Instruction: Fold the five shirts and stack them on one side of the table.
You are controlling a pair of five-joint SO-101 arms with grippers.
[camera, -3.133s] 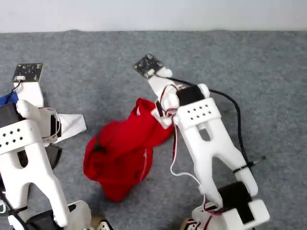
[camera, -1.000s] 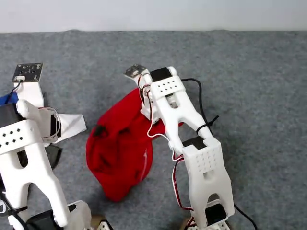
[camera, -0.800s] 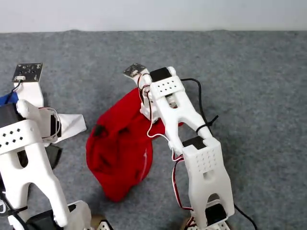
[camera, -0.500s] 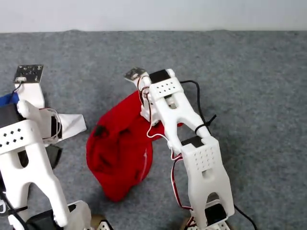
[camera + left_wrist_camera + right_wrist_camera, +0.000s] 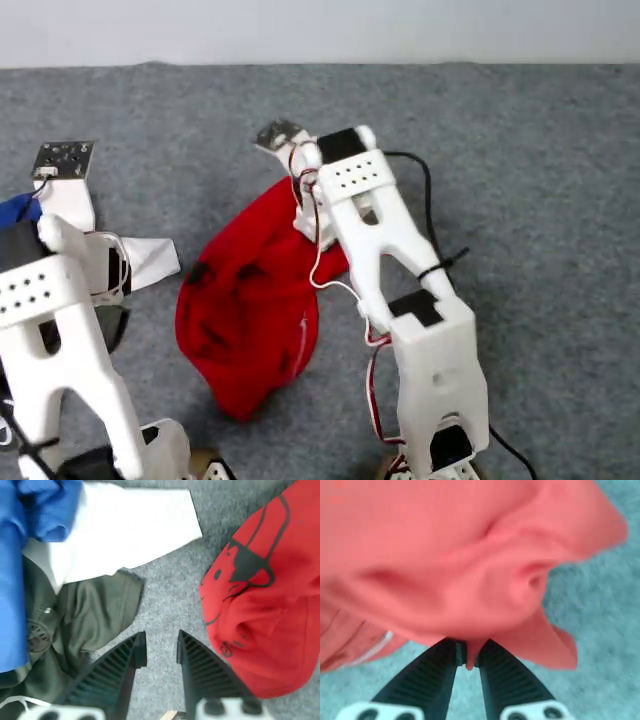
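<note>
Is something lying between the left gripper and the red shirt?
Nothing visible does. The left gripper hangs open over bare grey table cover, and the red shirt lies just beside it. The dark green shirt lies on its other side, out of the way.

White arms (image 5: 400,250), black servos (image 5: 340,145), red-white cables (image 5: 318,262); left hand (image 5: 160,642), right hand (image 5: 469,655) black, ribbed.

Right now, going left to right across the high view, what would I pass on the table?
blue shirt → white shirt → red shirt → right arm
</note>
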